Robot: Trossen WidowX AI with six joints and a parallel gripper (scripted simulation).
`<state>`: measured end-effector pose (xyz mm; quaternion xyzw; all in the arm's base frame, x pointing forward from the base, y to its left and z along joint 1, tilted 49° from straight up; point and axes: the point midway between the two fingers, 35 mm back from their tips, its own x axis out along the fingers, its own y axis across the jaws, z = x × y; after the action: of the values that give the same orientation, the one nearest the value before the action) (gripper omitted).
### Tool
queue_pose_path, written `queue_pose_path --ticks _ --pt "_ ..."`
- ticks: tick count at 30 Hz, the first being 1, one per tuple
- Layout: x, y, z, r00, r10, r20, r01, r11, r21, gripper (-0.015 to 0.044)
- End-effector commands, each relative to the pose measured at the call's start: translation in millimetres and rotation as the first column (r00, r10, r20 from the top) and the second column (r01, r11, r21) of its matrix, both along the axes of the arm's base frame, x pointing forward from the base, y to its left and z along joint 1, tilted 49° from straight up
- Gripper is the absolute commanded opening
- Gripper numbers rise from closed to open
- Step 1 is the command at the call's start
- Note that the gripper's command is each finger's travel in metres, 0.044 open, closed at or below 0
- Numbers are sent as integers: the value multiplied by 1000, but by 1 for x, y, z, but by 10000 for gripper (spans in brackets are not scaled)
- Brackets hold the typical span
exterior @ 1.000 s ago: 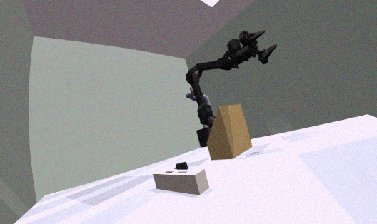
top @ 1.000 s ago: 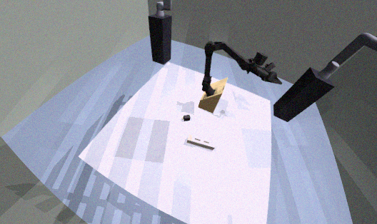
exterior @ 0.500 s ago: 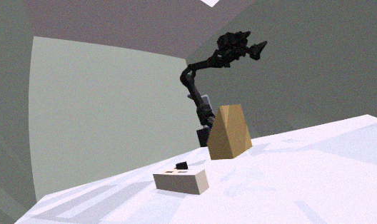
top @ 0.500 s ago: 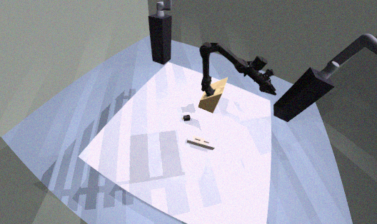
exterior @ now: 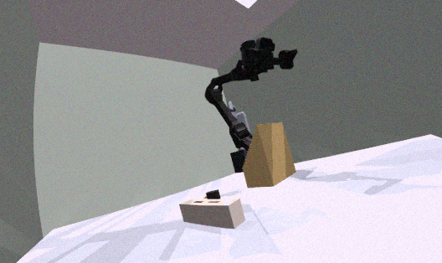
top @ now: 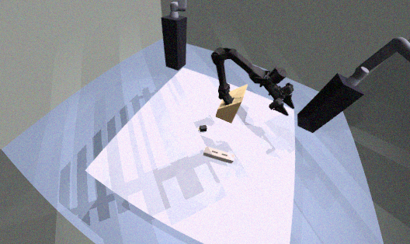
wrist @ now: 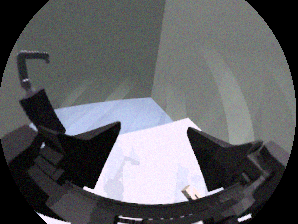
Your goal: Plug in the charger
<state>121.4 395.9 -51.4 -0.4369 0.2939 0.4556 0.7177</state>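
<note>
The small black charger (top: 203, 128) (exterior: 213, 194) lies on the white table top, with a hint of brass at its prong side. The beige power strip (top: 219, 155) (exterior: 209, 214) has two dark outlets on its upper face. A small beige piece at the bottom of the wrist view looks like one end of the strip (wrist: 190, 192), mostly cut off by the gripper body. My gripper (top: 290, 111) (exterior: 294, 59) (wrist: 155, 127) is open and empty. It hangs high above the table, well away from the charger and the strip. The charger does not show in the wrist view.
A tall slanted wooden block (top: 231, 113) (exterior: 265, 163) stands beside the arm's base, on the charger's side. A black box post with a grey bent arm (top: 330, 102) (wrist: 42, 110) stands right of the gripper in the top view; another black post (top: 175, 43) stands at the back left.
</note>
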Motion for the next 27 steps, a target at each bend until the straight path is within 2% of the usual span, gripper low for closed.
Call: queue_pose_path --ticks 1,15,27 --pt "18 -12 3 997 -81 -1 81 997 -2 440" --pt "80 -67 18 935 -354 11 354 935 -24 440" --pt "122 -119 27 814 -580 9 580 814 -29 440"
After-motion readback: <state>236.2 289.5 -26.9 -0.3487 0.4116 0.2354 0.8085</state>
